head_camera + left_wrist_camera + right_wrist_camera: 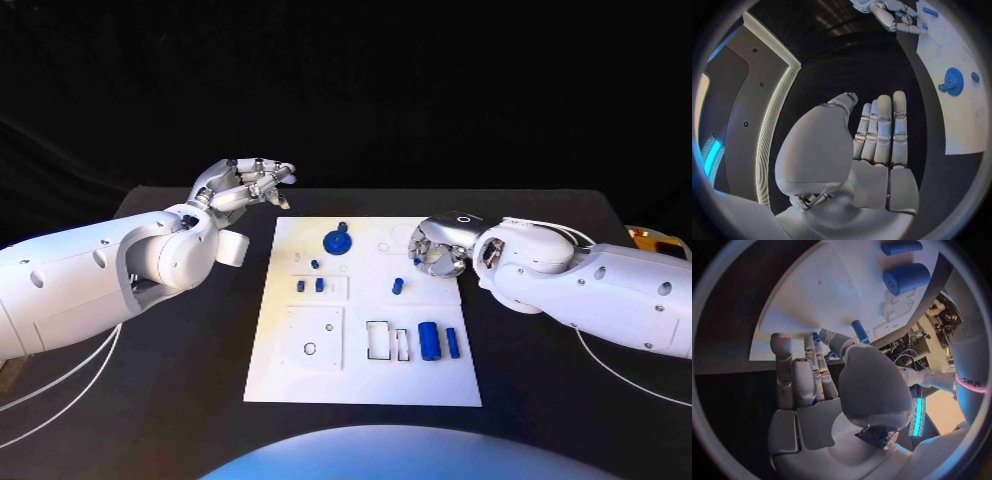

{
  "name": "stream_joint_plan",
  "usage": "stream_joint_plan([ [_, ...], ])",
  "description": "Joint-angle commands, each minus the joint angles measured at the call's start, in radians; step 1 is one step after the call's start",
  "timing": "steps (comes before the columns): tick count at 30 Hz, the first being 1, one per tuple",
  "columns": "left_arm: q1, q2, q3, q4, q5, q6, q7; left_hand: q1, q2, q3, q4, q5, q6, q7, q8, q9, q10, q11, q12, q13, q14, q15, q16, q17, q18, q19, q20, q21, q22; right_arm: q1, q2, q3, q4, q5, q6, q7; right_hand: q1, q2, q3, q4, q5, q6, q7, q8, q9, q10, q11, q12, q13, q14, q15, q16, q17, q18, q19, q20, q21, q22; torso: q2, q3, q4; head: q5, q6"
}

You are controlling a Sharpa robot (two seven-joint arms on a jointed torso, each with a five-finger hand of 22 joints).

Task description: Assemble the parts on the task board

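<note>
Task board (pixel 289 370): white plate at centre of the black worktop (pixel 173 400).

Parts on it, by head-view clock face:
- blue gear (pixel 338 242), 12 o'clock area, a small blue peg just beside it;
- two short blue pins (pixel 310 285), 10 o'clock, standing in a raised white block;
- single blue peg (pixel 397 286), just right of centre;
- large blue cylinder (pixel 428 336) and slimmer blue bar (pixel 451 343), 4 o'clock, side by side, apart from each other.

Left hand (pixel 248 183): off the board past its 11 o'clock corner, raised over the worktop, grasping nothing; wrist view shows the fingers (pixel 882 130) straight and close together.

Right hand (pixel 440 245): over the board's 2 o'clock edge, fingers curled downward. Whether it grasps anything cannot be told; in the wrist view its fingertips (pixel 820 340) sit next to a blue peg (pixel 859 332).
</note>
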Motion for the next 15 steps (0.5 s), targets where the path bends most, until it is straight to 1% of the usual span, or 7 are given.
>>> stream_joint_plan([
  [1, 0.001, 0.000, 0.001, 0.004, 0.005, 0.012, 0.013, 0.010, 0.000, 0.008, 0.001, -0.001, 0.002, 0.007, -0.001, -0.001, -0.003, 0.005, -0.005, -0.001, -0.004, 0.004, -0.007, -0.001, 0.012, 0.008, 0.000, -0.007, -0.001, -0.006, 0.008, -0.001, -0.004, -0.021, 0.021, -0.009, 0.008, 0.012, 0.014, -0.003, -0.023, 0.007, 0.000, 0.006, 0.004, 0.011, -0.001, -0.004, 0.002, 0.030, -0.004, 0.009, 0.002, -0.018, 0.008, 0.000, 0.013, 0.015, -0.001, 0.0009, 0.0006, 0.000, -0.003],
  [6, 0.001, 0.000, 0.001, 0.004, 0.004, 0.010, 0.011, 0.013, 0.000, 0.009, 0.000, -0.001, 0.000, 0.009, -0.001, -0.001, -0.005, 0.005, -0.007, -0.002, -0.004, 0.005, -0.006, -0.001, 0.012, 0.008, 0.000, -0.006, -0.001, -0.011, 0.017, -0.001, -0.012, -0.028, 0.023, -0.014, 0.009, 0.016, 0.018, -0.003, -0.028, 0.010, -0.001, 0.008, 0.007, 0.014, -0.003, -0.003, 0.003, 0.030, -0.005, 0.012, 0.001, -0.019, 0.009, 0.000, 0.020, 0.022, -0.001, 0.0003, 0.0001, 0.002, -0.004],
  [10, 0.001, 0.000, 0.001, 0.005, 0.004, 0.010, 0.008, 0.014, 0.000, 0.011, 0.000, -0.001, -0.001, 0.009, -0.002, -0.001, -0.006, 0.006, -0.008, -0.003, -0.004, 0.005, -0.006, -0.001, 0.012, 0.009, 0.000, -0.006, -0.001, -0.014, 0.024, -0.002, -0.017, -0.051, 0.033, -0.028, 0.010, 0.018, 0.020, -0.003, -0.030, 0.014, -0.002, 0.010, 0.009, 0.018, -0.004, -0.001, 0.004, 0.029, -0.006, 0.013, -0.001, -0.020, 0.013, -0.001, 0.030, 0.032, -0.001, -0.0001, 0.0001, -0.001, -0.006],
  [15, 0.001, -0.001, 0.001, 0.008, 0.004, 0.010, 0.004, 0.016, -0.001, 0.012, -0.001, -0.002, -0.002, 0.011, -0.002, -0.002, -0.008, 0.007, -0.010, -0.004, -0.004, 0.006, -0.006, -0.001, 0.012, 0.009, 0.001, -0.007, -0.001, -0.022, 0.030, -0.004, -0.017, -0.102, 0.066, -0.055, 0.010, 0.014, 0.021, -0.008, -0.035, 0.022, -0.007, 0.015, 0.014, 0.029, -0.009, 0.004, 0.008, 0.027, -0.009, 0.017, -0.004, -0.020, 0.012, -0.002, 0.038, 0.042, -0.001, -0.0004, 0.0005, -0.004, -0.008],
])
